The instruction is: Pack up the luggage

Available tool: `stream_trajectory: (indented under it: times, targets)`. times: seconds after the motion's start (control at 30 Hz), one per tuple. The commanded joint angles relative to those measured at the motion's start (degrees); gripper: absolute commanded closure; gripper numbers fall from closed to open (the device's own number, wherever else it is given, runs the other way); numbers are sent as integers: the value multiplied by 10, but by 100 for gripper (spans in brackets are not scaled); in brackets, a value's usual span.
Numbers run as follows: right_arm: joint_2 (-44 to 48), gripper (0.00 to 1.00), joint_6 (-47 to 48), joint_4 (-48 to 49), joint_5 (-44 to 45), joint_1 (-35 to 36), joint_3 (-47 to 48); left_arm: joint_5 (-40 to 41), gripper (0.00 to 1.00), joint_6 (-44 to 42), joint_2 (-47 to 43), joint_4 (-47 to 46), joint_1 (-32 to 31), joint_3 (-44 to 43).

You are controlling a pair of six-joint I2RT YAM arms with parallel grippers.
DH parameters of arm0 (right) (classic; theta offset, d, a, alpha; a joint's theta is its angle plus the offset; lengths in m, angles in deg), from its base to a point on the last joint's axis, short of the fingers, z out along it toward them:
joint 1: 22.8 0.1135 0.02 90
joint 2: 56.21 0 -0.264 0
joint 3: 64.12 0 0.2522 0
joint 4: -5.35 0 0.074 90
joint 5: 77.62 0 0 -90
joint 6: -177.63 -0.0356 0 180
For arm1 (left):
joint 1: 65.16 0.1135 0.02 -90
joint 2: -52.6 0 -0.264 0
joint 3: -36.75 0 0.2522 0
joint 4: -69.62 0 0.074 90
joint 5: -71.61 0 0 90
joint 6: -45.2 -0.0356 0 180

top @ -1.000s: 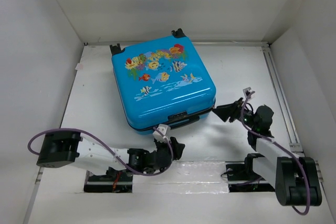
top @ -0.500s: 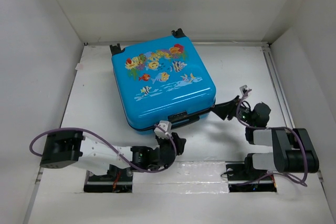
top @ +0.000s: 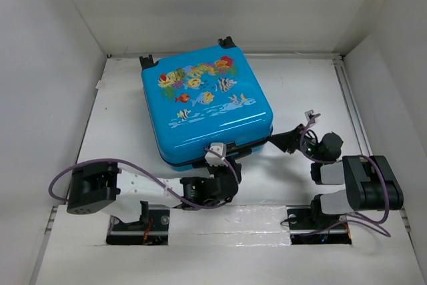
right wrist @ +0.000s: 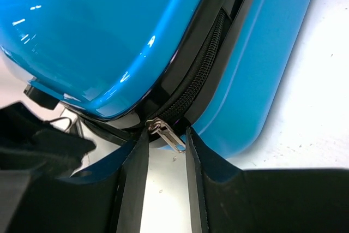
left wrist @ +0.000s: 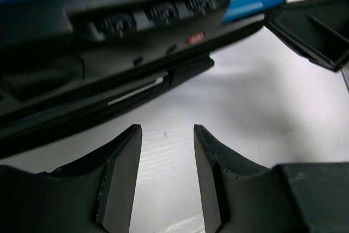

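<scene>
1. The small, glossy, bright blue hard-shell suitcase point(top: 203, 105) with a fish print lies flat, lid up, in the upper centre of the overhead frame on the white counter point(top: 307, 91).
2. Left gripper point(left wrist: 166, 129): jaws narrowly apart and empty, just below the case's black front edge.
3. Right gripper point(top: 275, 139): jaws narrow around the silver metal zipper pull point(right wrist: 163, 132); I cannot tell if they pinch it.

From the overhead camera I had bright, even, diffuse light bouncing off the white walls point(top: 220, 5). Only soft shadows lay on the table point(top: 120, 125) beside the luggage point(top: 203, 108) and under the arms. In the right wrist view the glossy blue shell carried small white streaks of glare at upper left. The zipper point(right wrist: 204, 64) was crisp, and the right gripper point(right wrist: 166, 137) was soft-edged. The left wrist view was dimmer: the case's dark edge was blurred, and the left gripper point(left wrist: 166, 129), close to the lens, was out of focus.
</scene>
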Motion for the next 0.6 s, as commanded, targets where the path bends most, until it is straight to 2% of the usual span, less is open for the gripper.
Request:
stream_trajectory:
  times: [0.0,0.07,0.17,0.2,0.23,0.33,0.43,0.57]
  targets:
    - [30,92,6,51,-38,24,-13,9,62,-15,9,11,25,-26]
    - [54,98,21,6,-19,38,-13,9,62,-27,9,-4,30,-26]
    - [127,100,62,-116,17,57,-13,15,62,-35,27,-4,43,-38]
    - [177,100,74,-153,29,62,-13,7,62,-40,33,-10,50,-45]
    - [205,100,105,-250,45,68,-6,1,62,-46,38,-17,64,-45]
    - [316,100,149,-401,125,97,4,-11,63,-60,55,-40,79,-51]
    - [377,100,149,-448,177,123,11,-11,63,-60,69,-45,84,-51]
    - [372,100,161,-481,195,151,16,-22,63,-65,80,-50,89,-56]
